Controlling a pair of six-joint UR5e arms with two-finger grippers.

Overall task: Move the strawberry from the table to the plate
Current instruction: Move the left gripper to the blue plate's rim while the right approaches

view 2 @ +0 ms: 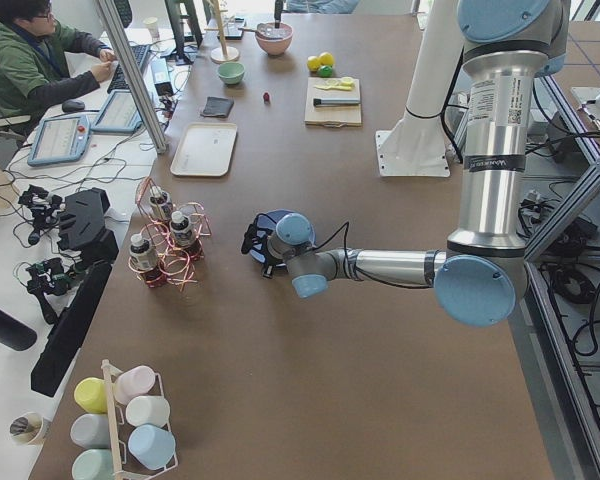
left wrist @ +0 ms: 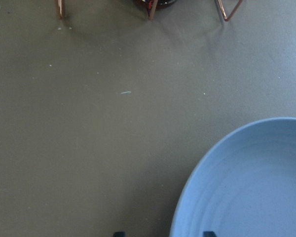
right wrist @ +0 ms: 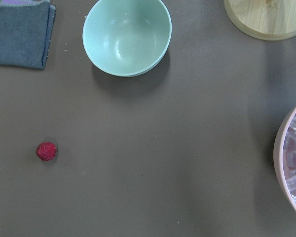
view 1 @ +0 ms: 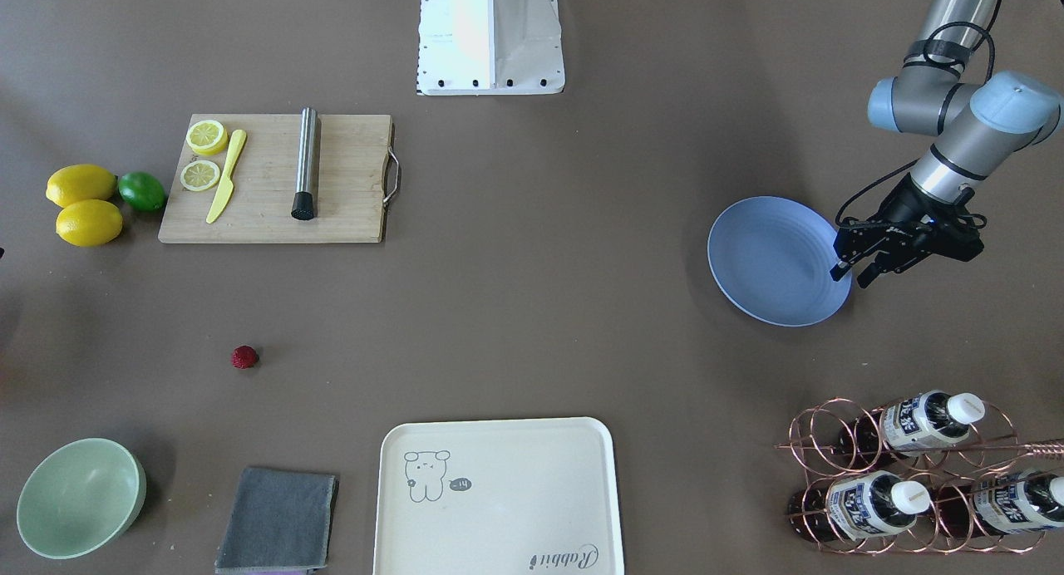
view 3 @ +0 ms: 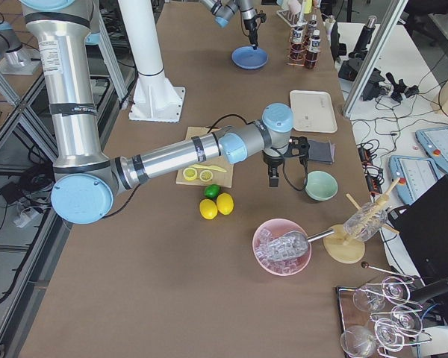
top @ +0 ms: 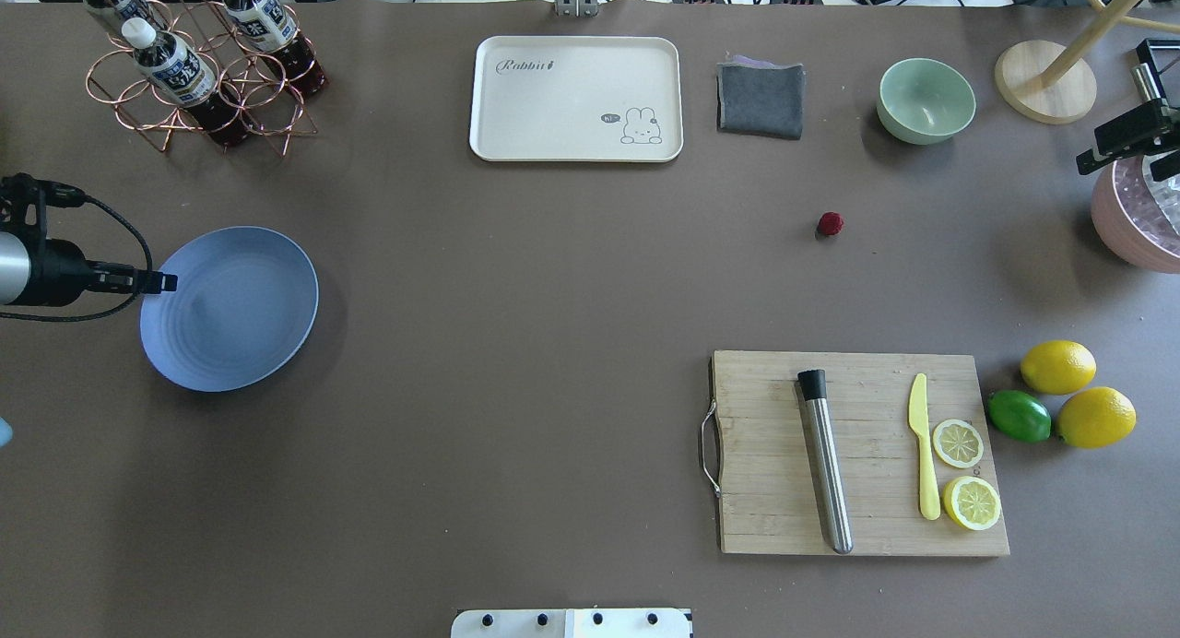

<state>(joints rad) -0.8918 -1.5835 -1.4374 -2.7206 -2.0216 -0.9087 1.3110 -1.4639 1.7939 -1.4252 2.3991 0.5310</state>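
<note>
The strawberry [view 1: 243, 357] [top: 830, 223] is a small dark-red berry lying alone on the brown table [top: 516, 278], between the green bowl and the cutting board. It shows low and to the left in the right wrist view [right wrist: 46, 151]. My right gripper [top: 1115, 168] hangs high at the table's right edge, right of the berry, with its fingers apart and empty. The blue-grey plate [view 1: 773, 259] [top: 230, 311] [left wrist: 251, 187] lies far off on the left side. My left gripper [view 1: 851, 277] [top: 171, 281] is down at the plate's outer rim, half open and closing on it.
A cutting board [top: 857, 454] carries a metal rod, a yellow knife and lemon slices. Two lemons [top: 1058, 366] and a lime lie beside it. A green bowl [top: 926, 100], grey cloth [top: 760, 99], cream tray [top: 576, 99], bottle rack [top: 198, 76] and pink ice bowl [top: 1143, 223] line the far side.
</note>
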